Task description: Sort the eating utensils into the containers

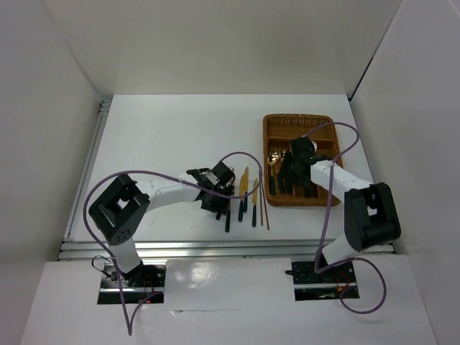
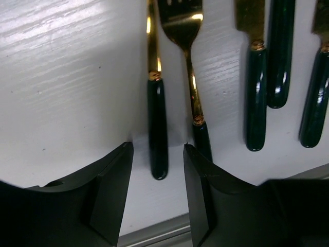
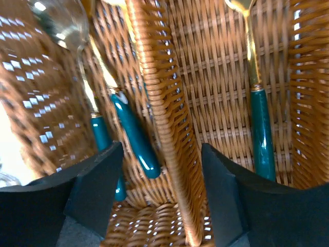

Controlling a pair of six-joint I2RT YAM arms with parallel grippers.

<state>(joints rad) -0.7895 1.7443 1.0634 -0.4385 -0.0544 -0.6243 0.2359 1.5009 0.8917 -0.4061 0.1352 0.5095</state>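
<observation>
Left gripper spread astride a utensil handle near bench front edge, set to pinch. Right gripper spread, empty, over tray divider; spoon lies beside it.

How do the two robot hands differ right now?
The left gripper hovers over the white table; the right gripper is down inside the wicker tray. The left gripper's fingers straddle a dark-handled utensil; the right gripper's straddle a woven divider. Shared: both have black fingers, standing open, gripping nothing.
</observation>
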